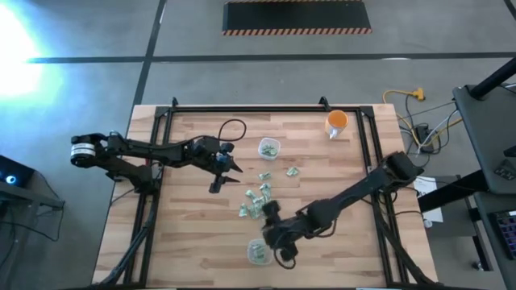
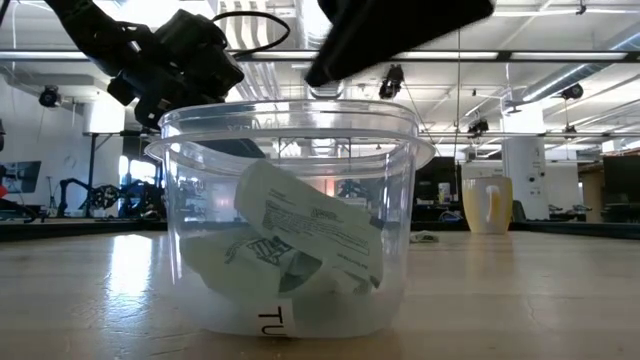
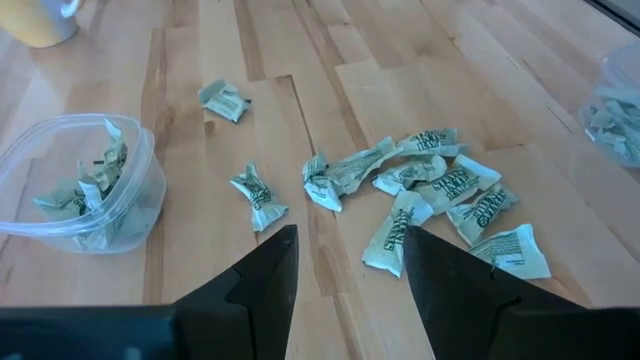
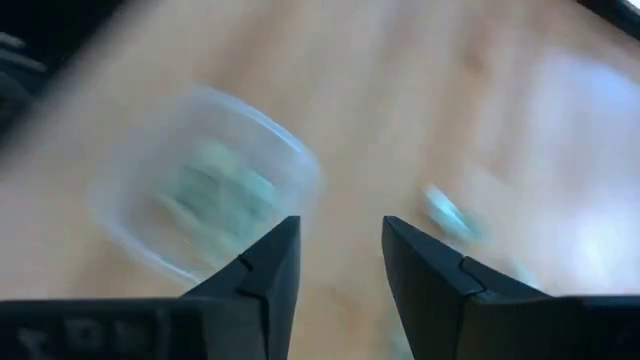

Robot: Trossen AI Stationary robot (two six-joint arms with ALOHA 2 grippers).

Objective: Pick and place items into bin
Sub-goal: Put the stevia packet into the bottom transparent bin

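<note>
Wrapped pieces: loose cluster mid-table, more inside both clear tubs. Left gripper: fingers parted, empty, beside the cluster. Right gripper: parted, empty, by the near tub

Bare wood ahead of left gripper, fingers apart, w/ cluster of wrapped pieces just beyond. Clear bin off to one side. Near bin just beside right gripper; orange cup well apart, at far edge.
</note>
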